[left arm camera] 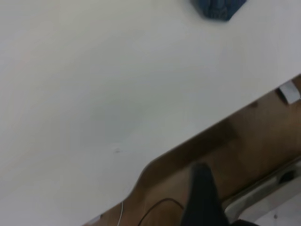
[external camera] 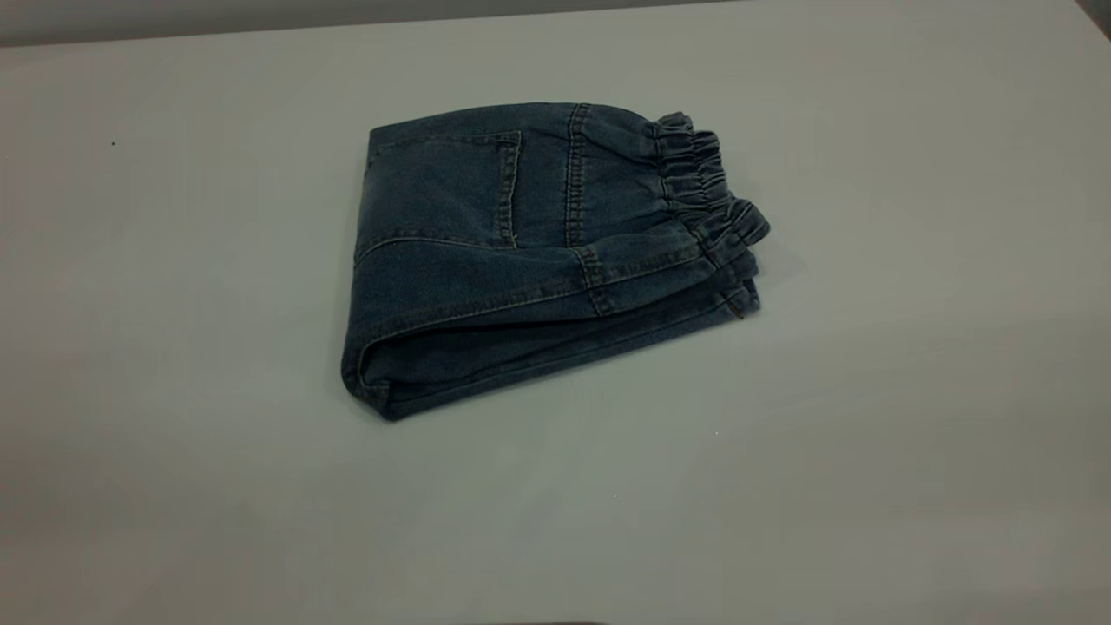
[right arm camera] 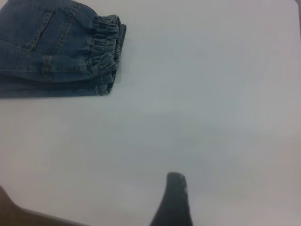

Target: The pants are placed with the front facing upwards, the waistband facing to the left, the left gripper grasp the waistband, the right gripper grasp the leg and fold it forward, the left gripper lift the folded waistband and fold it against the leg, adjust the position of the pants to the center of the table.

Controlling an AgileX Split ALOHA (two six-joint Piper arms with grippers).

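Observation:
The pants (external camera: 521, 252) lie folded into a compact blue denim stack near the middle of the table (external camera: 868, 451), a back pocket facing up. The ruffled waistband (external camera: 707, 187) forms the stack's right end in the exterior view. Neither arm shows in that view. In the right wrist view a dark part of my right gripper (right arm camera: 175, 197) hangs over bare table, well apart from the pants (right arm camera: 47, 52) and their waistband (right arm camera: 106, 42). A dark part of my left gripper (left arm camera: 203, 197) sits beyond the table's edge, far from the corner of the pants (left arm camera: 218, 8).
The table's edge (left arm camera: 188, 146) runs across the left wrist view, with brown floor (left arm camera: 254, 141) and a thin cable (left arm camera: 155, 207) beyond it. Wide bare white surface surrounds the pants on all sides.

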